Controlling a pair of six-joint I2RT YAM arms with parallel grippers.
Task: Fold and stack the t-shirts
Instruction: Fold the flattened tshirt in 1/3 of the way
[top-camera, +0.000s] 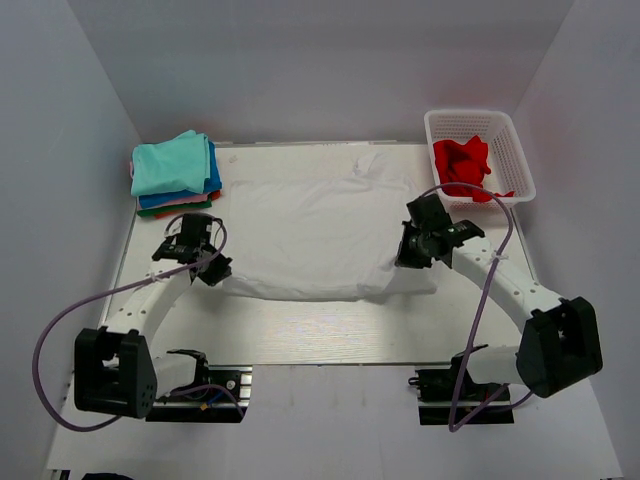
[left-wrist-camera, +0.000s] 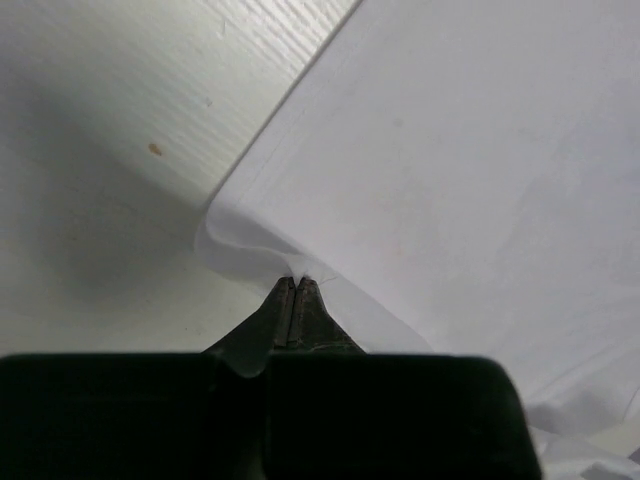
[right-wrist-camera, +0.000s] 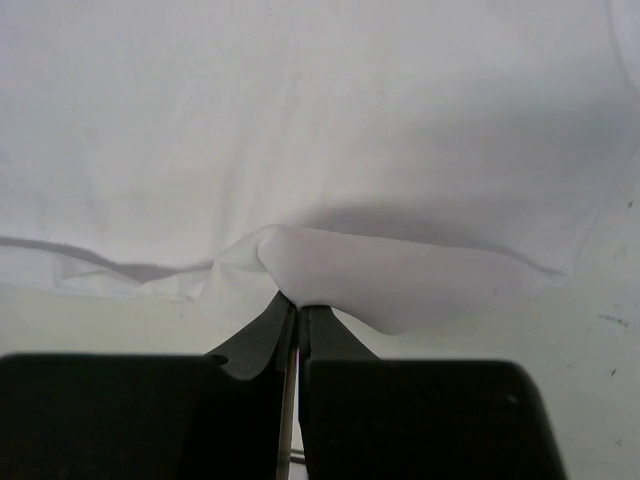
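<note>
Nearest the arm bases, the left gripper (left-wrist-camera: 296, 283) is pinched tight on the near left edge of the white t-shirt (top-camera: 320, 235), a small fold of hem bunched at its tips; the right gripper (right-wrist-camera: 298, 306) is likewise clamped on a raised pucker at the shirt's near right edge. The shirt lies spread across the middle of the table (top-camera: 300, 335), between the two arms; beyond it, at the far left, sits a folded stack (top-camera: 175, 172), teal on top, then blue, pink and green; at the far right, the white basket (top-camera: 516, 150) holds a crumpled red t-shirt (top-camera: 462, 163).
</note>
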